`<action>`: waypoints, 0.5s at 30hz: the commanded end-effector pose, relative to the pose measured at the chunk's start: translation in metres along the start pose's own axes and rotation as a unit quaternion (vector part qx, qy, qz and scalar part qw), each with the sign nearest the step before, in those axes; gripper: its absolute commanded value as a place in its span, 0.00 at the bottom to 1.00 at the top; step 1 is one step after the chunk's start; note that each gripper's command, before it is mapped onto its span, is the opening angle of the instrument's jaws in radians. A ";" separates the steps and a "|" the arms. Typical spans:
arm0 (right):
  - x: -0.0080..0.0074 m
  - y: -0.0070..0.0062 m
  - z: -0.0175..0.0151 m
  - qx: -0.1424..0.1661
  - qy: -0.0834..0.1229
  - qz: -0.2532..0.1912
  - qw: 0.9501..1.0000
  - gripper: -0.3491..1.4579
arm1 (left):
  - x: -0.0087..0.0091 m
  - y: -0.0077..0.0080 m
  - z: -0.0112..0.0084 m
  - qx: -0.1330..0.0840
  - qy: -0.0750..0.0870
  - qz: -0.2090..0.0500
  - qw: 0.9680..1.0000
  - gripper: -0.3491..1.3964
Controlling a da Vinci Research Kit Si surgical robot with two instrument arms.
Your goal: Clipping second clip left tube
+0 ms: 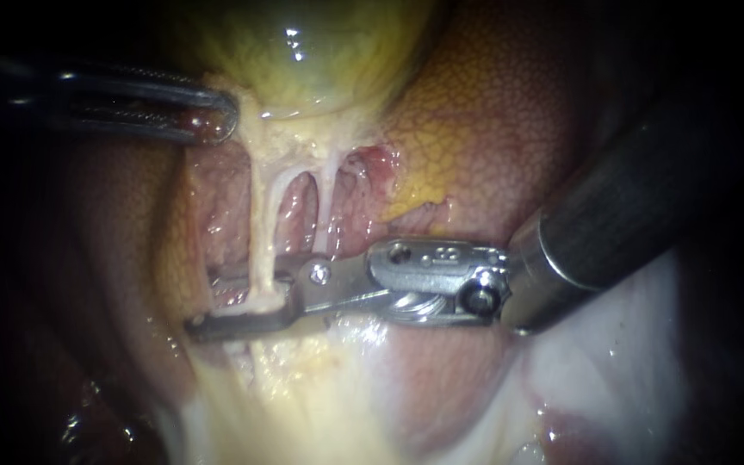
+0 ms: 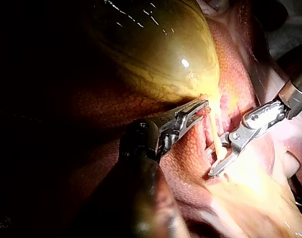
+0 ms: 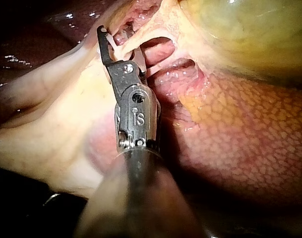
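Observation:
Two pale tubes run down from the yellow-green gallbladder (image 1: 303, 52): the left tube (image 1: 262, 215) and the thinner right tube (image 1: 327, 202). My right instrument (image 1: 201, 301) reaches in from the right. Its long metal jaws are open astride the lower end of the left tube, one jaw behind it and one in front. No clip shows on either tube. My left instrument (image 1: 217, 120) comes in from the left, its jaws shut on the pale tissue at the gallbladder's neck and holding it taut. In the left wrist view the same grip (image 2: 198, 106) shows, with the left tube (image 2: 216, 141) beside it.
Mottled orange-red liver (image 1: 492, 129) lies behind and to the right of the tubes. Pale yellow fatty tissue (image 1: 303, 405) spreads below the right instrument's jaws. Its thick dark shaft (image 1: 630, 207) fills the right side.

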 end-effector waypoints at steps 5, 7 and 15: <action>0.0001 0.0000 -0.0001 0.000 0.000 0.000 1.000 0.29 | 0.0000 0.0000 -0.0001 0.000 0.000 0.000 1.000 0.00; 0.0002 0.0001 -0.0001 0.002 0.000 0.001 1.000 0.37 | 0.0000 0.0000 -0.0001 0.000 0.000 0.000 1.000 0.00; 0.0004 0.0013 -0.0010 0.017 0.019 -0.001 1.000 0.46 | 0.0000 0.0001 -0.0001 0.001 0.000 0.000 1.000 0.00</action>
